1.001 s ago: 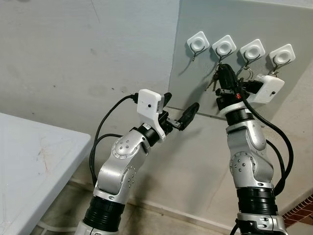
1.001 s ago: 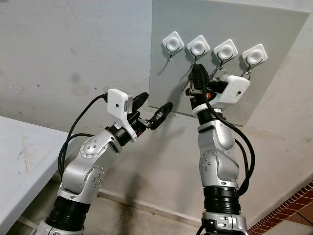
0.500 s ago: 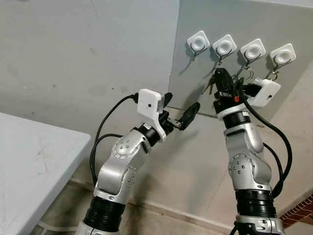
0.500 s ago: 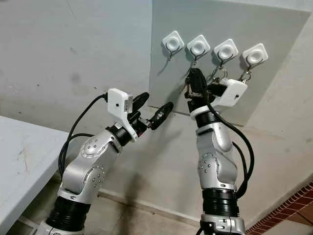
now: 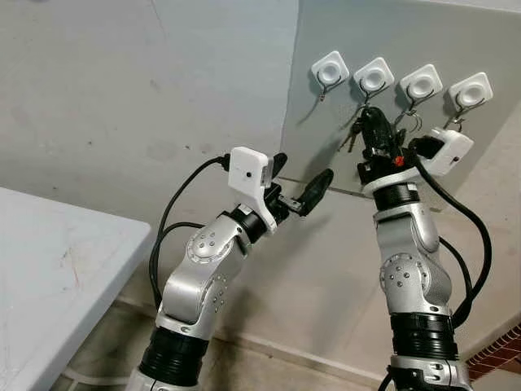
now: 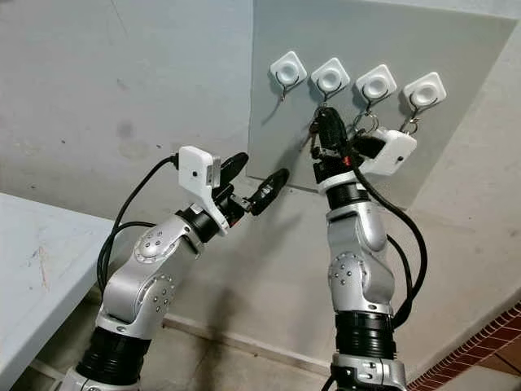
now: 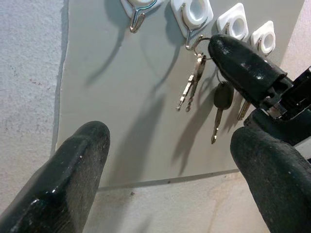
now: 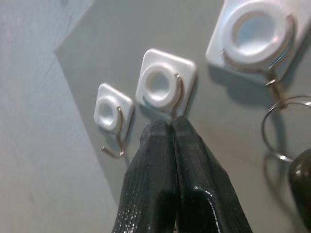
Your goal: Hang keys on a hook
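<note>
A white table [image 5: 57, 269] is standing at the far left, against a pale wall [image 5: 146, 90]. Next to it the left gripper [image 5: 299, 181] is hovering in mid-air just short of the grey board [image 5: 326, 138], its two fingers [image 7: 73, 170] spread wide and carrying nothing, pointing toward the hooks.

On the board four white hooks are sitting in a row. The first hook [image 5: 329, 71] is hanging bare. The right gripper [image 5: 370, 124] is reaching up to just under the second hook [image 5: 373, 77], fingers pressed together with no gap between them in the right wrist view, pinching the key ring. The keys [image 7: 192, 82], two silver ones, are dangling from the right gripper's fingertips, just under that second hook. A black-headed key [image 7: 221, 104] is hanging a little further along, its top hidden behind the right gripper. The third hook [image 5: 420, 84] is carrying a metal ring [image 8: 282, 128], and the fourth hook [image 5: 470, 91] is sitting at the far right with something small hanging below it.
</note>
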Motion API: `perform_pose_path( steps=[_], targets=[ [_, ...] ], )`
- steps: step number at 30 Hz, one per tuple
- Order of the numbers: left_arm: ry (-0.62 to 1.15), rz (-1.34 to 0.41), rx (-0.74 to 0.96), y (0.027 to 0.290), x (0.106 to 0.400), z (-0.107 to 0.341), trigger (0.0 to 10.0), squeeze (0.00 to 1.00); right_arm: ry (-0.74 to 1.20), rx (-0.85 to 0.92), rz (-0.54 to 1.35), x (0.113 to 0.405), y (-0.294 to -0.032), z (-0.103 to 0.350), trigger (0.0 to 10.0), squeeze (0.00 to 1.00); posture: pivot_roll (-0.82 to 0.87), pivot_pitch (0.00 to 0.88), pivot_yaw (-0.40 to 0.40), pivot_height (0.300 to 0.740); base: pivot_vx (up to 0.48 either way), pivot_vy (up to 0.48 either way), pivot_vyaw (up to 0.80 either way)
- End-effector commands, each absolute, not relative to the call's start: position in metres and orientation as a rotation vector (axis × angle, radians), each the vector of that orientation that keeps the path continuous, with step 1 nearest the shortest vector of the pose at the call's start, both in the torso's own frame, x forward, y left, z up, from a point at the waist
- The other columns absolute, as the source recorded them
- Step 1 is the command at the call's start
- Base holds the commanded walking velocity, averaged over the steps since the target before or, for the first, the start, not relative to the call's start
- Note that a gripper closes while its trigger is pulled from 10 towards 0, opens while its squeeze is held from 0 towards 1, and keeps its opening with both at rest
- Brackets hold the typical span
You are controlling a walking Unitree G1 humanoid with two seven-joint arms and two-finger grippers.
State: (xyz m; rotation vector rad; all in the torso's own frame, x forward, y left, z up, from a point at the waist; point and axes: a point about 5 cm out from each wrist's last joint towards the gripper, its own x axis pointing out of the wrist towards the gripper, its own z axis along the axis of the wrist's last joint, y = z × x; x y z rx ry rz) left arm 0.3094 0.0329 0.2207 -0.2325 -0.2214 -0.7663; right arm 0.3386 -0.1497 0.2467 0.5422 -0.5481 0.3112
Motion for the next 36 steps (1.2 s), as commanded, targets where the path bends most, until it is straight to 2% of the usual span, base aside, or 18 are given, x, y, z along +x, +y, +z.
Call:
perform_pose_path(
  steps=[1, 13, 24, 36],
  targets=[
    [-0.226, -0.764, -0.240, 0.033, 0.308, 0.223, 10.0, 0.00, -0.614, 0.550, 0.319, 0.335, -0.151, 0.261, 10.0, 0.00, -0.01, 0.034, -0.023, 0.740, 0.000, 0.000, 0.00],
    [-0.230, -0.766, -0.244, 0.032, 0.308, 0.224, 10.0, 0.00, -0.614, 0.534, 0.345, 0.335, -0.148, 0.264, 10.0, 0.00, 0.00, 0.033, -0.025, 0.740, 0.000, 0.000, 0.00],
    [-0.230, -0.766, -0.249, 0.032, 0.308, 0.224, 10.0, 0.00, -0.531, 0.495, 0.360, 0.337, -0.142, 0.246, 10.0, 0.00, 0.00, 0.030, -0.028, 0.740, 0.000, 0.000, 0.00],
    [-0.232, -0.766, -0.254, 0.031, 0.308, 0.224, 10.0, 0.00, -0.620, 0.545, 0.368, 0.334, -0.143, 0.263, 10.0, 0.00, 0.00, 0.022, -0.028, 0.740, 0.000, 0.000, 0.00]
  ],
)
